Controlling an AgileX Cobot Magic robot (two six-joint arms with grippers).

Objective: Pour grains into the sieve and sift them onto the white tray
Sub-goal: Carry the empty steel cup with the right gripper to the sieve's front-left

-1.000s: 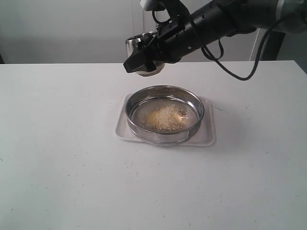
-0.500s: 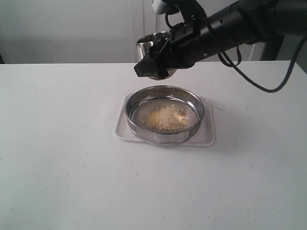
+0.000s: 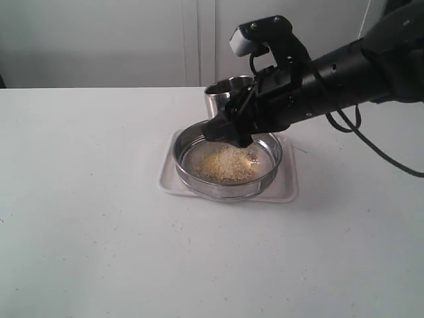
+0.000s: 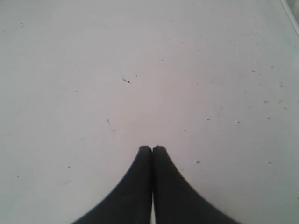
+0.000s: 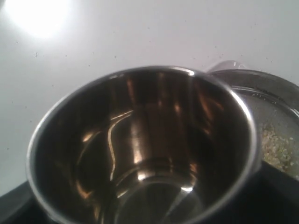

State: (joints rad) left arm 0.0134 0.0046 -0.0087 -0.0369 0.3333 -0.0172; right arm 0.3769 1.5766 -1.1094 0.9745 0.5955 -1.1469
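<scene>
The sieve, a wide steel ring with a mesh bottom, rests on the white tray. A heap of yellow and pale grains lies in its middle. My right gripper hangs over the sieve's far rim, shut on a small steel cup that stands upright. The cup looks empty in the right wrist view, with the sieve and grains just beyond it. My left gripper is shut on nothing over bare tabletop. It is outside the exterior view.
The white table spreads round the tray on all sides, and a wall stands behind it. Stray grains dot the tabletop in the left wrist view. My black right arm and its cable cross the back right.
My right arm has carried the cup to the right, from above the sieve's far left to its far rim. The cup has stayed about upright.
</scene>
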